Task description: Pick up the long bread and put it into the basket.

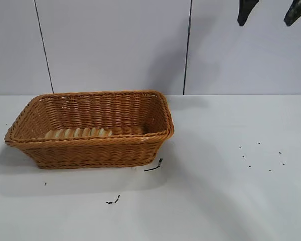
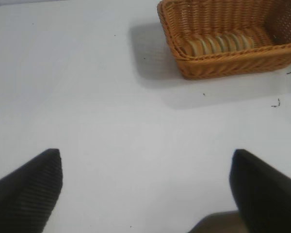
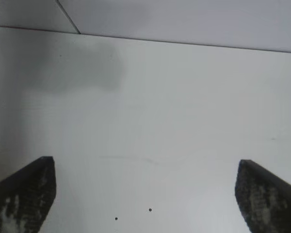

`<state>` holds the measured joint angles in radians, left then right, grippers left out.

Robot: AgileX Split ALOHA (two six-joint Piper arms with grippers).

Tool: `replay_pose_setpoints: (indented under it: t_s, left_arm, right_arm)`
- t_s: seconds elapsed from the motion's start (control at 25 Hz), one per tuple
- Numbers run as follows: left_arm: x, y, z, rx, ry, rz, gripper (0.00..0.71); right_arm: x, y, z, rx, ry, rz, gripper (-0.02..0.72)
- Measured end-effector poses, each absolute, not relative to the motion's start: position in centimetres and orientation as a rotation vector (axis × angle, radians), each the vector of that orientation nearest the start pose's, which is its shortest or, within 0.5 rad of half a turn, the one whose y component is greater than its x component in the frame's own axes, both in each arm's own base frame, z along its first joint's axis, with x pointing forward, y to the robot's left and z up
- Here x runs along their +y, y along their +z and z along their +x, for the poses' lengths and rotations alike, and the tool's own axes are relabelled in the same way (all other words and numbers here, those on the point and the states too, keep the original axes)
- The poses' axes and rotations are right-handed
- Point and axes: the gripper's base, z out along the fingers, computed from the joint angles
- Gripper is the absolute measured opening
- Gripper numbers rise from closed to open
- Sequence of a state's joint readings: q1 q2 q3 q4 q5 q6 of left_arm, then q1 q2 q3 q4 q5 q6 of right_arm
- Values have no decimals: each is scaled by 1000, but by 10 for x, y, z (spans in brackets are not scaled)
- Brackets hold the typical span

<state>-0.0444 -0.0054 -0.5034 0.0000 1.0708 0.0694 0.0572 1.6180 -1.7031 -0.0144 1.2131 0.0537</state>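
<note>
Two dark fingertips of the right pincer [image 1: 273, 12] show at the exterior view's top right, spread, empty, high above the worktop [image 1: 231, 201]. Long bread [image 1: 78, 132] lies inside the basket [image 1: 90, 153] along its near wall.

Left wrist view: left pincer [image 2: 145, 189] spread over bare worktop, basket and bread far off.

Right wrist view: only worktop between its spread fingers.

Judgement: placement looks done; withdraw clear without touching the basket.
</note>
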Motion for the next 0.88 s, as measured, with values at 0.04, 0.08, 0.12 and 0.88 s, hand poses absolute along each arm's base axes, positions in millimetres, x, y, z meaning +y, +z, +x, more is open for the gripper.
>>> replay_pose_setpoints:
  t_s: [0.04, 0.08, 0.12, 0.88]
  left_arm:
    - [0, 277, -7, 2042, 16, 116, 696]
    - [0, 277, -7, 2042, 16, 116, 696]
    - [0, 277, -7, 2042, 16, 116, 696]
    - [0, 277, -7, 2042, 16, 116, 696]
  right_arm:
    - [17, 387, 324, 2627, 19, -7, 693]
    - [16, 391, 305, 2619, 19, -6, 693]
    - [15, 391, 284, 2621, 19, -6, 693]
    - [0, 283, 17, 2165, 44, -9, 693]
